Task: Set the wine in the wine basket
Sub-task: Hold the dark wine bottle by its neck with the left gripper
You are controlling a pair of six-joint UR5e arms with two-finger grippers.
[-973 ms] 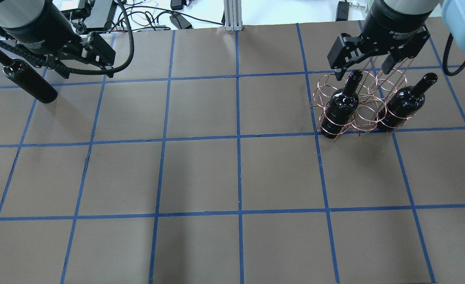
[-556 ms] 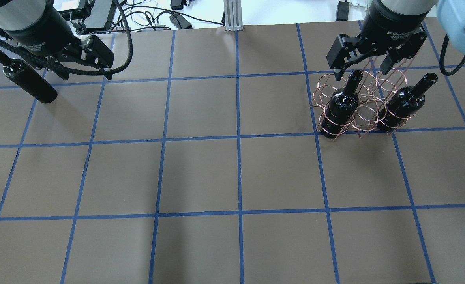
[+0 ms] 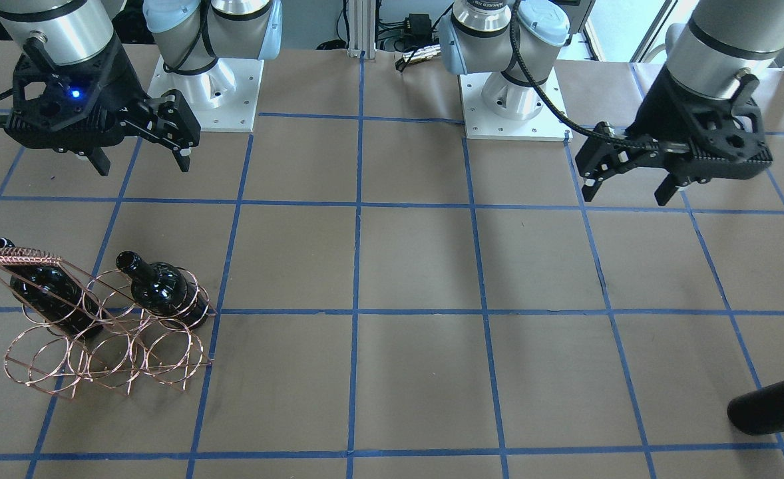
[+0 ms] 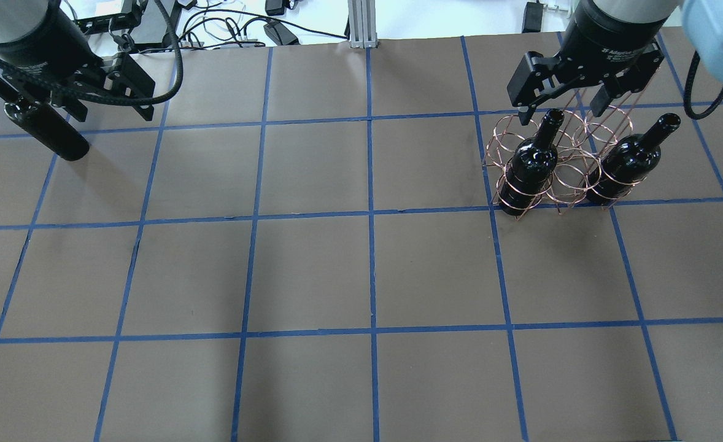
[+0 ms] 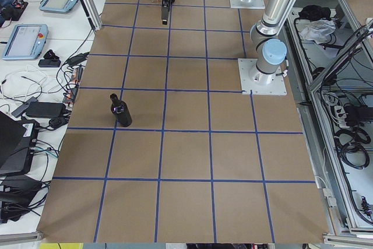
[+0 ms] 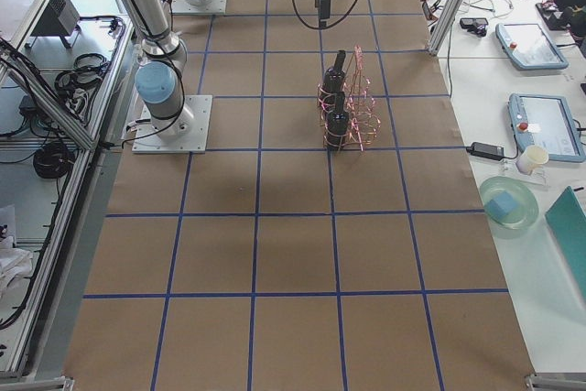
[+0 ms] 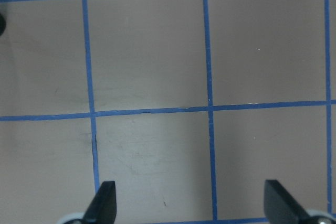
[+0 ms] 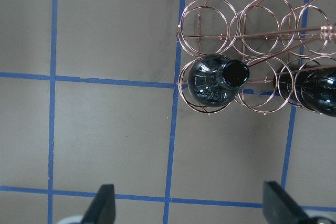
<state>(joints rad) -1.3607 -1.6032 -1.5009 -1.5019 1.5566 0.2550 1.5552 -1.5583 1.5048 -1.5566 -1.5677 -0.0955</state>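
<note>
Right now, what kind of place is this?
Probably a robot lab, not a home. Two silver-and-blue robot arms are bolted to a brown table taped with a blue grid, and grey touchscreen controllers and cables lie beside it.

**Inspector A:** Wine basket?

**Inspector B:** The copper-wire wine basket (image 3: 18,258) stands on the bench (image 4: 367,270). The first bottle (image 4: 528,169) and second bottle (image 4: 625,161), both black, are upright in its robot-side row, one ring between them.

**Inspector A:** The wine?

**Inspector B:** The wine (image 5: 120,111) is glossy black, upright, and well apart from the basket.

Left claw (image 3: 623,195) a little farther left than a second ago, seemingly nearer the lone wine (image 4: 48,129)
</note>
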